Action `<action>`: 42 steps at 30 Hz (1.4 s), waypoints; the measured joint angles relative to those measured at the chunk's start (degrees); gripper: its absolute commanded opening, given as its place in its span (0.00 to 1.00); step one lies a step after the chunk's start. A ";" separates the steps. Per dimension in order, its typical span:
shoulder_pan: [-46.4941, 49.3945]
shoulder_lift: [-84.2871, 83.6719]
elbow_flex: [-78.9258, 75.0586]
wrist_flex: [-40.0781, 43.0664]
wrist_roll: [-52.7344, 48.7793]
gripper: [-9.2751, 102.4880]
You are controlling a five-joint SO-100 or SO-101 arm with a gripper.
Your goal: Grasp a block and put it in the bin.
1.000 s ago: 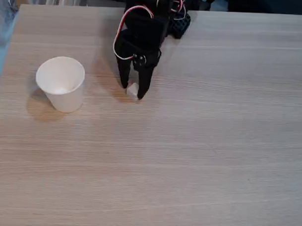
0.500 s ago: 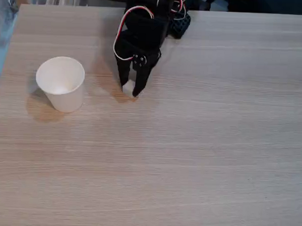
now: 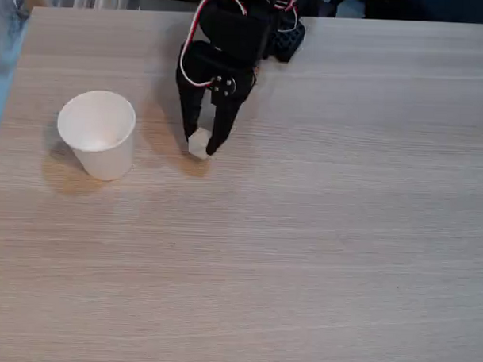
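In the fixed view the black gripper (image 3: 200, 143) points down at the table, its two fingers closed on the small white block (image 3: 199, 141). The block seems slightly raised, with a shadow on the wood just below it. The bin (image 3: 98, 134), a plain white paper cup, stands upright to the left of the gripper, about a cup's width away, its mouth open and nothing visible inside.
The light wooden table (image 3: 303, 231) stretches wide to the right and toward the front. The arm's black body with red and white wires (image 3: 239, 30) rises at the table's back edge. The table's left edge runs close to the left of the cup.
The gripper has closed on the block and shifted slightly left and up, carrying the block with it toward the cup. The cup has not moved.
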 measured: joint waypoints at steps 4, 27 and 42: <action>-0.26 1.05 -1.67 0.00 -1.76 0.08; 10.81 -0.70 -9.67 -9.32 -8.26 0.08; 18.11 -2.37 -11.25 -10.63 -10.37 0.08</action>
